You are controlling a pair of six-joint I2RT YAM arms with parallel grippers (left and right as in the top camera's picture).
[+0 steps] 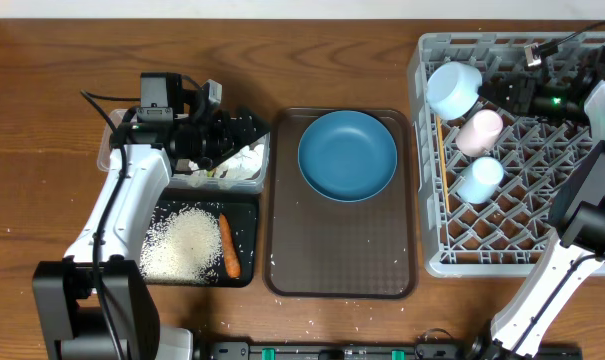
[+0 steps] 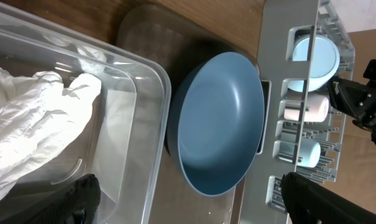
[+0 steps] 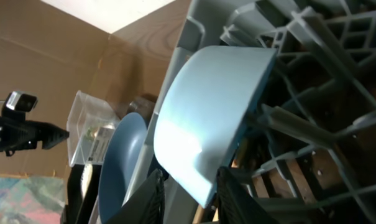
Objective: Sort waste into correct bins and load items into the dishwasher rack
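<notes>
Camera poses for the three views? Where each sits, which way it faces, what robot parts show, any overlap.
Overhead: above the table, looking straight down; left arm and right arm both show.
Left wrist: over the clear tub, facing the blue plate and dishwasher rack; own fingertips at bottom corners.
Right wrist: low at the rack, close on the bowl; own fingers astride its rim.
Shared: all three show the blue plate, rack and bowl.
</notes>
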